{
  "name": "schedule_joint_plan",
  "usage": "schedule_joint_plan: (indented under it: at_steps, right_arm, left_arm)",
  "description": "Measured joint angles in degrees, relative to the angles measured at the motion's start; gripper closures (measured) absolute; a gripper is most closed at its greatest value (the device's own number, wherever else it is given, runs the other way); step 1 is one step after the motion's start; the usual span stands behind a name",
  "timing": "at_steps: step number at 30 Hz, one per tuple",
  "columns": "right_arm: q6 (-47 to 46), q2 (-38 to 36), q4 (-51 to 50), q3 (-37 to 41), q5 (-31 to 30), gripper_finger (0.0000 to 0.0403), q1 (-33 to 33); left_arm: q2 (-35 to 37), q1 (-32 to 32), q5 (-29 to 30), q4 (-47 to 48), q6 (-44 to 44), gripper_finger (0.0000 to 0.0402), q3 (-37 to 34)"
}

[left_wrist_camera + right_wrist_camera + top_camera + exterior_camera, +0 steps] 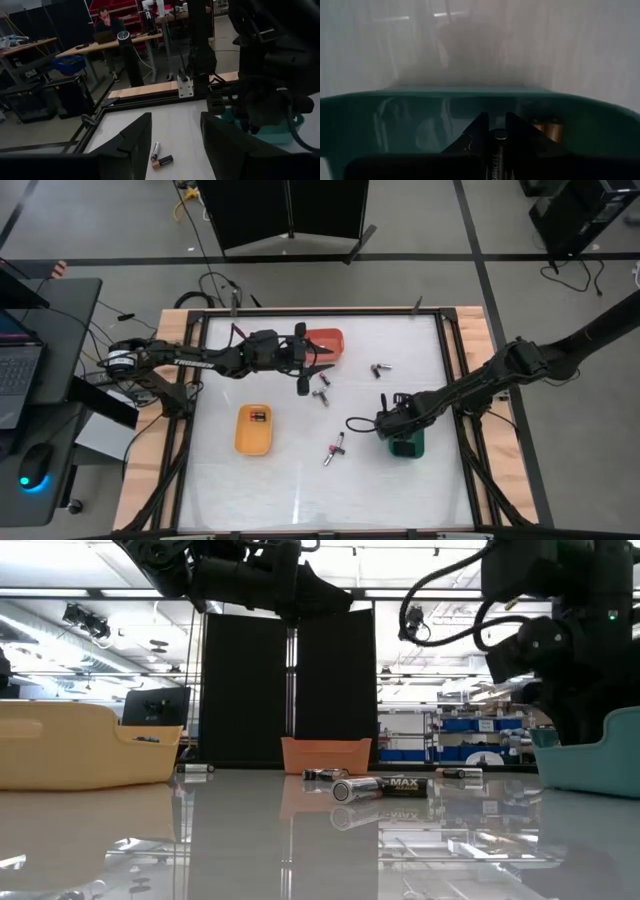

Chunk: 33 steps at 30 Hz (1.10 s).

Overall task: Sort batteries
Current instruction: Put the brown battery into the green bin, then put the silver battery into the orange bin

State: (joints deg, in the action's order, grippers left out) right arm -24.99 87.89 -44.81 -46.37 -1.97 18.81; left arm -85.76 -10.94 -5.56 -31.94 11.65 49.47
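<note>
My right gripper [398, 428] points down into the green tray [410, 448], shut on a dark battery [497, 150]. Two other batteries with copper ends lie in that tray. My left gripper [322, 365] hangs level and open above the table beside the orange tray [326, 342], with nothing between its fingers [131, 145]. Two batteries lie in the yellow tray [253, 430]. Loose batteries lie on the table at the centre [321, 388], at the far right [380, 368] and nearer the front [335, 448]. My right gripper pinches the dark battery between its two fingers, which press on its sides [497, 156]. The fingers come from above and point down, with the battery standing along them. One end [498, 133] shows between the fingertips. The battery hangs inside the green tray's walls.
The three trays stand apart: orange [325, 753] at the far middle, yellow [70, 745] at the left, green [590, 755] at the right. A battery marked MAX [385, 786] lies at the table's middle. A raised frame [150, 91] edges the table. The near half holds free room.
</note>
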Motion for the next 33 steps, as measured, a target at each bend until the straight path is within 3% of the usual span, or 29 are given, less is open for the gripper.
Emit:
schedule_joint_plan:
  at_steps: [10, 16, 21, 33]
  right_arm:
    - [1.2, 2.7, 0.2, -0.2, 0.1, 0.0340, 0.0]
    - [0.7, 1.7, -0.5, 0.0, 0.1, 0.0284, 0.0]
    - [0.1, 1.6, -1.3, 0.0, 1.6, 0.0262, 0.1]
    - [3.6, 1.6, -17.5, -11.5, -1.6, 0.0274, 1.3]
  left_arm:
    - [0.0, 0.0, 0.0, 1.5, 0.0, 0.0225, 0.0]
    - [0.0, 0.0, 0.0, 3.0, -0.2, 0.0225, 0.0]
    - [0.0, 0.0, 0.5, 5.8, -1.4, 0.0225, 0.0]
    - [0.8, 0.2, 2.0, 12.1, -2.7, 0.0227, 0.0]
